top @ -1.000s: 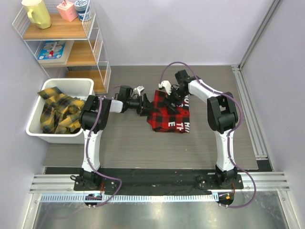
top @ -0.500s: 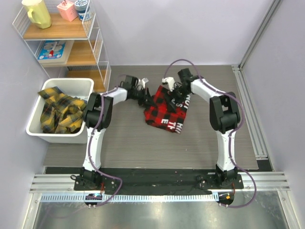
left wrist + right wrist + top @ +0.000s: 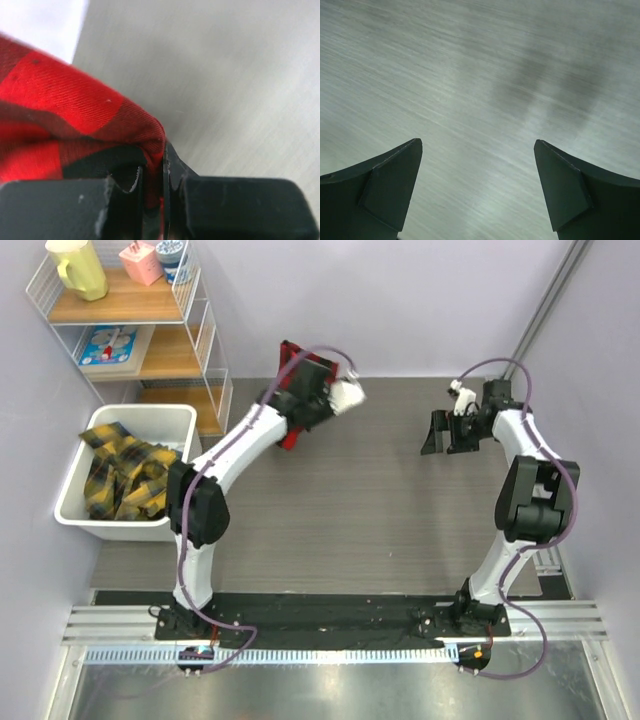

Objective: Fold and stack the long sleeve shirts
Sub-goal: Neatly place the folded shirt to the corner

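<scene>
Grey table [image 3: 350, 530] | left claw [image 3: 151, 176] clamped on red shirt [image 3: 75, 100] edge | right claw [image 3: 477, 165] apart

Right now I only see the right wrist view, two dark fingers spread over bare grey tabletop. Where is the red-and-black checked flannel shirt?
Observer: The left gripper is shut on the red-and-black checked flannel shirt, holding it up over the far edge of the grey table, left of centre.
Operator: Is any of it close to my right gripper?
Observer: No. The right gripper hangs open at the table's far right, well apart from the shirt.
Operator: Any other shirts?
Observer: Yellow-and-black checked shirts lie bunched in the white plastic bin at the left.
</scene>
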You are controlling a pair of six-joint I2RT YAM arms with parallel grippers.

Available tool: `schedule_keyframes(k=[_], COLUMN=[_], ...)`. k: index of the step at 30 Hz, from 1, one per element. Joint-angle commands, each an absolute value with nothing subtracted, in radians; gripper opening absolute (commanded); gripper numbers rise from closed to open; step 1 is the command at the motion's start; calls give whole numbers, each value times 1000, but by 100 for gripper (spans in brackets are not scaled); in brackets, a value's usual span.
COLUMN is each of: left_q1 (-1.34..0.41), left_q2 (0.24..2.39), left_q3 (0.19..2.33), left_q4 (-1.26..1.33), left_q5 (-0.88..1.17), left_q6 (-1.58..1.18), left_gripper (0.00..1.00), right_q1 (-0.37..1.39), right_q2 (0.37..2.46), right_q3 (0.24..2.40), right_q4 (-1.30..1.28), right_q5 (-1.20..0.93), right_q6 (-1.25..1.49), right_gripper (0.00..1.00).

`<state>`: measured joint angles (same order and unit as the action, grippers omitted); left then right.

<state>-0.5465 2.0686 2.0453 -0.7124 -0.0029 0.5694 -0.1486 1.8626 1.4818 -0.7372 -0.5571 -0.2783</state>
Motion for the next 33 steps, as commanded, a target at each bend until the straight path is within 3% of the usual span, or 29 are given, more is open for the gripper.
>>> schedule_keyframes(k=[1, 5, 11, 14, 15, 17, 20, 23, 27, 30, 33], left_q1=[-741, -863, -1017, -1040, -1042, -1043, -1039, -1016, -941, -865, -824], left_q2=[2008, 2060, 2191, 2200, 2195, 2172, 2073, 1955, 1869, 1824, 1850], left_q3=[1751, 1563, 1632, 1686, 1701, 1713, 1684, 1698, 1710, 1628, 1598], left_q4=[-542, -483, -555, -623, -644, -725, -773, -798, -842, -854, -864], left_q5=[-228, -274, -212, -121, -82, -20, 99, 215, 332, 484, 606], left_q6=[988, 979, 654, 525, 502, 460, 446, 399, 313, 302, 319], left_gripper=[0, 0, 3, 17, 37, 44, 73, 80, 79, 72, 56], right_q1=[-182, -212, -242, -248, -249, -250, -250, -230, -135, -26, 81], right_q2=[1828, 1830, 1827, 1825, 1827, 1828, 1844, 1913, 2026, 2107, 2195], right_q3=[1434, 1393, 1342, 1342, 1347, 1361, 1411, 1541, 1776, 1912, 2012], right_q4=[-746, -749, -811, -844, -853, -890, -917, -936, -942, -930, -916], right_q5=[-621, -650, -666, -675, -676, -686, -712, -738, -749, -729, -727], right_q6=[-201, -173, -209, -236, -241, -280, -325, -363, -397, -437, -463], right_gripper=[100, 100, 100, 100, 100, 100, 99, 100, 100, 96, 77])
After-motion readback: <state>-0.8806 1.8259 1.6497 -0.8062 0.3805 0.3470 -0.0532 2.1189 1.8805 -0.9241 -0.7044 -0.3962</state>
